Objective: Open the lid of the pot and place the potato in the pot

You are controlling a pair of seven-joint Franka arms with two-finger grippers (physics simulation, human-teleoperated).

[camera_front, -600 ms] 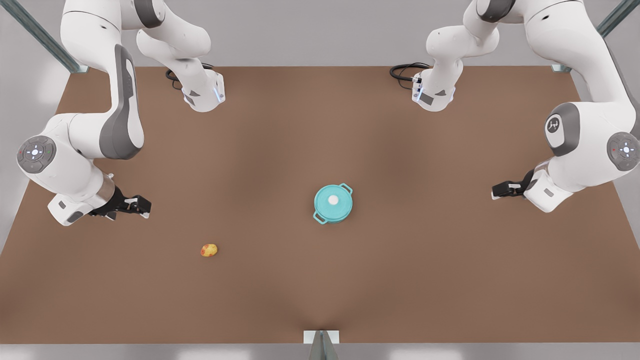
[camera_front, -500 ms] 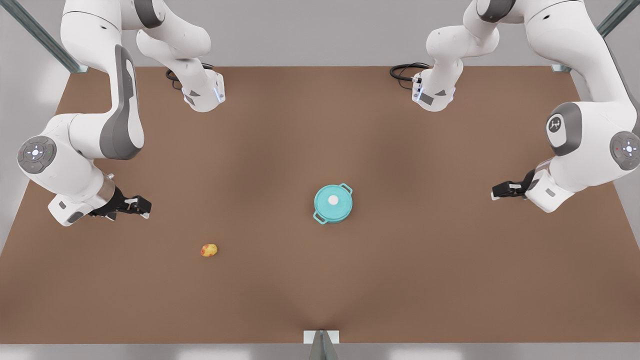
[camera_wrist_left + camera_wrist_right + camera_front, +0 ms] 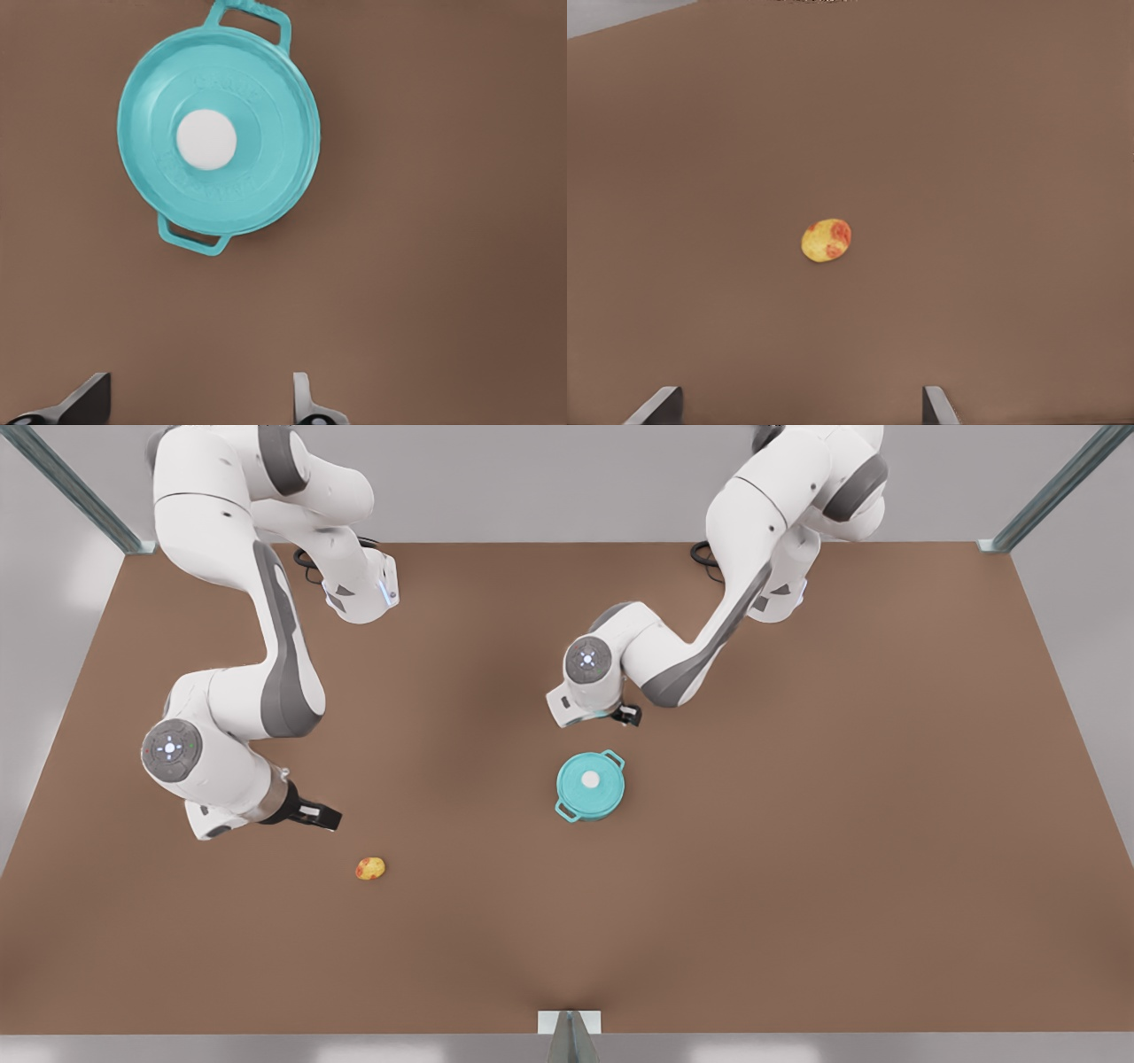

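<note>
The teal pot [image 3: 613, 759] stands near the table's middle with the pot lid [image 3: 591, 781] lying flat on it, white knob up. My left gripper [image 3: 624, 715] hovers just behind the pot in the front view. In the left wrist view its open fingers [image 3: 199, 403] sit apart from the pot lid [image 3: 257, 115] and the pot's loop handle [image 3: 190, 239]. The potato [image 3: 370, 868] lies on the table toward the front view's left. My right gripper [image 3: 324, 817] hangs a little behind and left of it, open, with the potato [image 3: 827, 240] ahead of its fingers [image 3: 799, 405].
The brown table [image 3: 797, 824] has bare room all around the pot and potato. Both arm bases [image 3: 359, 593] stand at the back edge with black cables beside them. A small metal bracket [image 3: 569, 1023] sits at the front edge.
Both arms swung inward. The left gripper came from the front view's far right to just behind the pot. The right gripper moved closer to the potato. Pot, lid and potato stayed put.
</note>
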